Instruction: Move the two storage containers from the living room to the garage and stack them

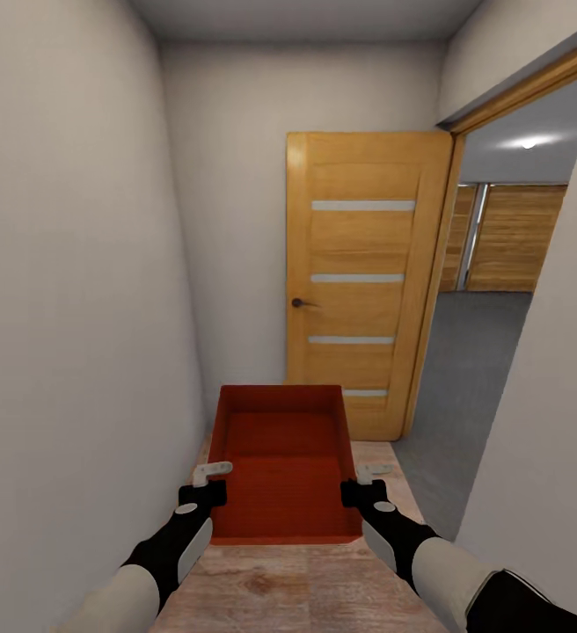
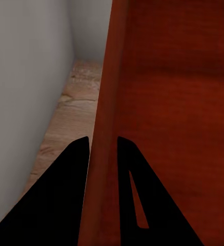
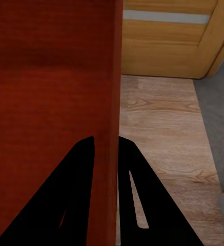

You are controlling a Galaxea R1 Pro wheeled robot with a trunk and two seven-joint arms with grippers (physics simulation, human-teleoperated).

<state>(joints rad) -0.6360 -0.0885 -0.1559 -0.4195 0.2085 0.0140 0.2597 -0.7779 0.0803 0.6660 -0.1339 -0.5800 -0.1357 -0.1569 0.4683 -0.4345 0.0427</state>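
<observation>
One storage container [image 1: 284, 462] is carried between the two claws, held out ahead of the robot above the wood-plank floor [image 1: 306, 589] of a narrow corridor. Its long axis points straight ahead, toward the wooden door [image 1: 363, 281]. The left claw [image 1: 211, 479] is closed on the container's left wall and the right claw [image 1: 369, 479] on its right wall, both near the end closest to the robot; in each wrist view the thin wall is seen pinched between the two dark fingers [image 2: 60, 195] [image 3: 70, 195], one finger inside the bin and one outside. Neither arm is nearer than the other (the grip looks symmetrical), so the load is shared evenly.

The relation that matters for the coming move is judged to be this: the garage [image 1: 500, 246] lies to the right of the door, through an open doorway [image 1: 447, 264], while the container points at the door itself. A turn to the right would be needed before the grey concrete floor [image 1: 469, 369] can be reached, and the doorway frame stands just beside the door's right edge, so the container's far right corner would have to be swung clear of it.

The container is an orange-red rectangular bin with thin plain walls, open at the top and empty as far as can be seen. Slatted wooden roll doors [image 1: 508, 237] are visible at the garage's far side.
</observation>
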